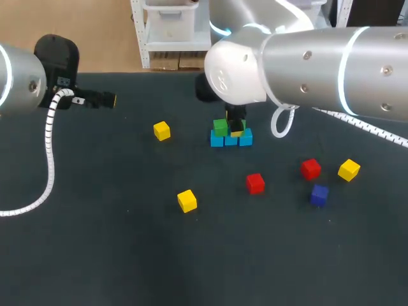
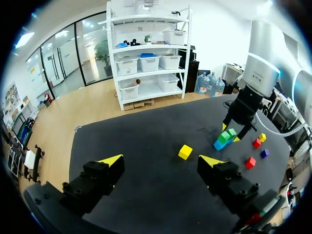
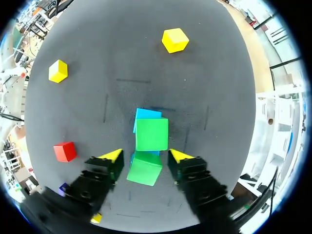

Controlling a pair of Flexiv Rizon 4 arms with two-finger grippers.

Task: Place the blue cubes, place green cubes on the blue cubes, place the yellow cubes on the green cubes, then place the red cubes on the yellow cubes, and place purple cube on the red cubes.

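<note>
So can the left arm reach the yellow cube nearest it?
Probably yes. The yellow cube lies on open table ahead of the open left gripper, nothing between them. The right arm is off by the blue cubes.

- You have three light blue cubes (image 1: 231, 138) and two bright green cubes (image 3: 151, 134).
- You also see three yellow cubes (image 1: 162, 131), two red cubes (image 1: 255, 183) and one dark purple cube (image 1: 319, 194).
- Your table (image 1: 95, 255) is plain charcoal black.
</note>
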